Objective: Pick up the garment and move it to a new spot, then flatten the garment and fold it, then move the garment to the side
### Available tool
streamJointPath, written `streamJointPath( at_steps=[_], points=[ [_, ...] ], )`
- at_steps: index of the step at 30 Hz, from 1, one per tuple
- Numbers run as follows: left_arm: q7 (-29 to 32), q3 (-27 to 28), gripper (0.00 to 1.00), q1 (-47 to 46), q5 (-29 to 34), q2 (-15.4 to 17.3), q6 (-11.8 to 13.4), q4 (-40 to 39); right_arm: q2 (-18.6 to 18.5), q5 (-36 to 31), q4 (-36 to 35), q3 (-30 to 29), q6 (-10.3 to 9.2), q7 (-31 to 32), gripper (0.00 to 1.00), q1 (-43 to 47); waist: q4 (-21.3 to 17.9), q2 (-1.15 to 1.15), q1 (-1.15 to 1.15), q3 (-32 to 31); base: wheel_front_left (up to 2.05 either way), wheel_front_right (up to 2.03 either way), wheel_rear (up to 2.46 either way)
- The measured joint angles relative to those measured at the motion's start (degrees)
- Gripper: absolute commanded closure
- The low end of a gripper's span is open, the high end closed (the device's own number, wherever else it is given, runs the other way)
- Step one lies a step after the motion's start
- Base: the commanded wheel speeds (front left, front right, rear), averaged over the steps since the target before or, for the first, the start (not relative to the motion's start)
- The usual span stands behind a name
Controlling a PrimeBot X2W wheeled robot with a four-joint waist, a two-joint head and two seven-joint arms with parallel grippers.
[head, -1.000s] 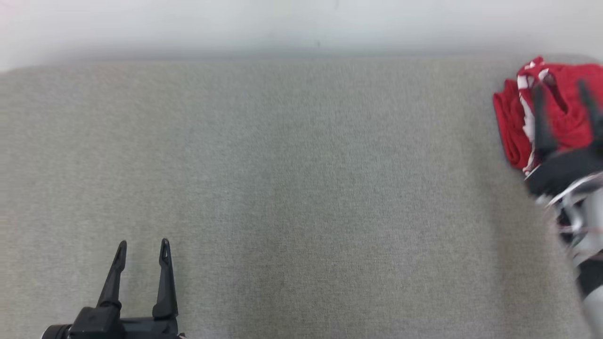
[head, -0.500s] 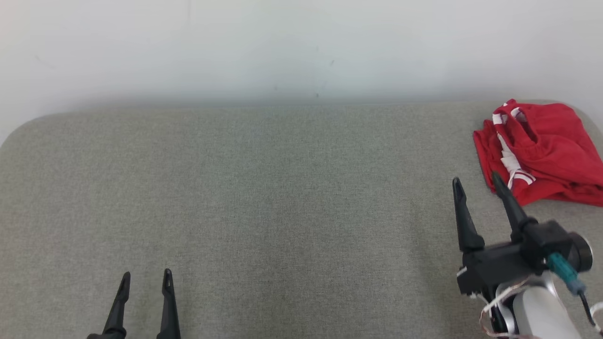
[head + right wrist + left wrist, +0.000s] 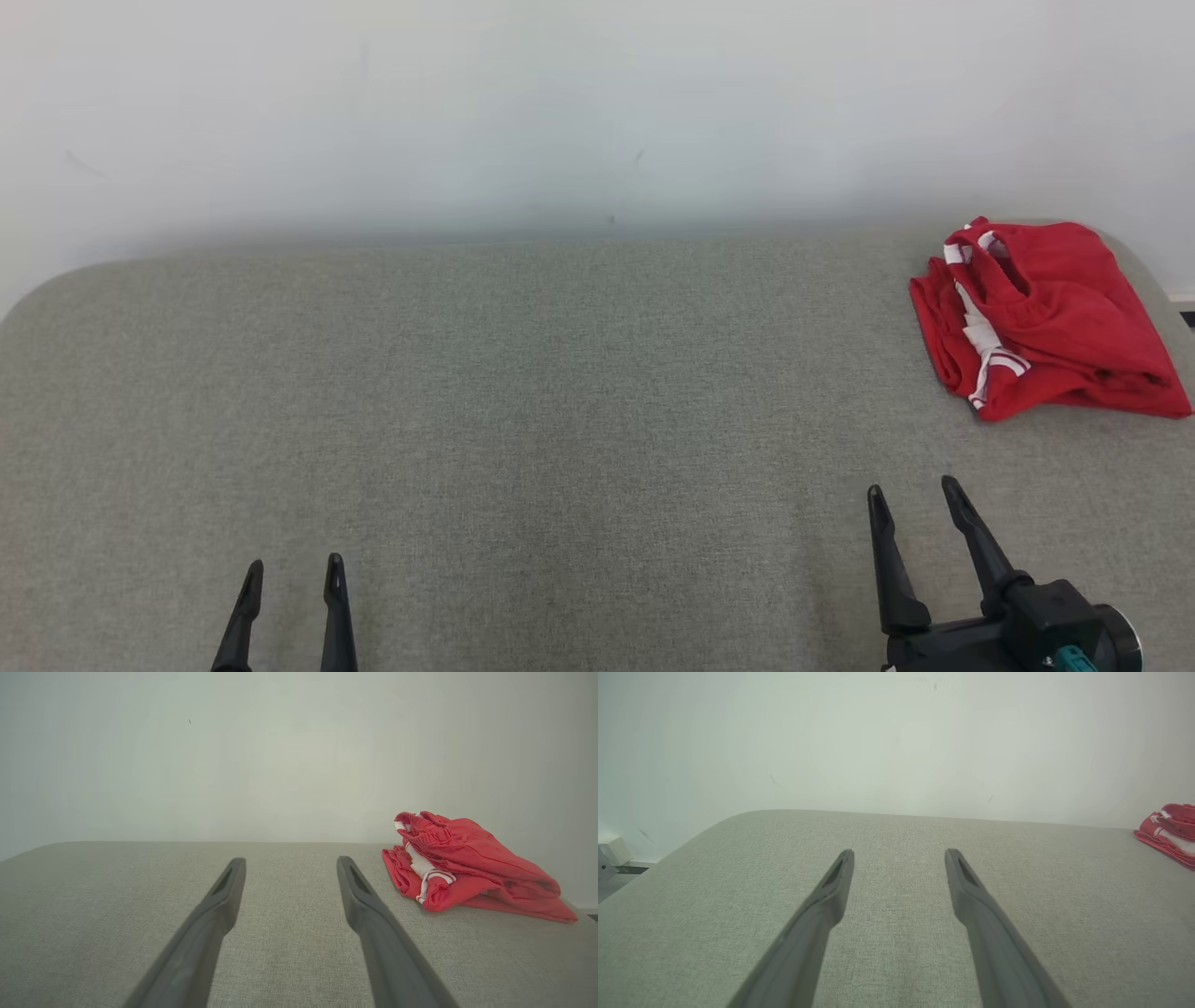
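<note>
Near edge, left side: left gripper [image 3: 294, 563], fingers spread apart over the grey pad [image 3: 560, 420], tips pointing away toward the wall.

Near edge, right side: right gripper [image 3: 913, 485], fingers also spread apart, leaning a little to the left.

Farther back, at the pad's far right corner: red garment [image 3: 1046, 322] with white stripes, folded into a rumpled bundle, lying on the pad, apart from both grippers.

Beyond: pale wall [image 3: 560, 112].
</note>
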Motion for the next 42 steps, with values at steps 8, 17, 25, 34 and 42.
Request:
streamJointPath(
  at_steps=[8, 17, 25, 34, 42],
  points=[
    [0.00, -0.54, 0.00, -0.10, 0.10, 0.00, 0.07, 0.70, 0.14, 1.81, -0.79, -0.67, 0.00, 0.00, 0.00, 1.93, -0.37, 0.01, 0.01, -0.47, 0.00, 0.00, 0.00],
    [0.00, -0.56, 0.00, -0.55, 0.00, 0.00, 1.72, 1.41, 0.18, 2.23, -0.32, 0.00, 0.00, 0.00, 0.00, 2.61, -0.53, 0.01, 0.01, -0.77, 0.00, 0.00, 0.00],
    [0.00, -0.47, 0.00, -0.54, -0.59, -0.01, 2.02, 1.66, 0.18, 2.87, 0.89, -0.16, 0.00, 0.00, 0.00, 2.57, -0.35, 0.01, 0.01, -1.10, 0.00, 0.00, 0.00],
    [0.00, -0.26, 0.00, -0.21, -0.58, -0.01, 2.03, 1.80, 0.18, 3.30, 1.79, 0.00, 0.00, 0.00, 0.00, 2.60, -0.35, 0.01, 0.00, -1.38, 0.00, 0.00, 0.00],
    [0.00, -0.30, 0.00, -0.12, -1.00, -0.01, 2.01, 2.29, 0.18, 3.27, 2.07, 0.14, 0.00, 0.00, 0.00, 2.58, -0.38, 0.01, 0.01, -1.56, 0.00, 0.00, 0.00]
  ],
)
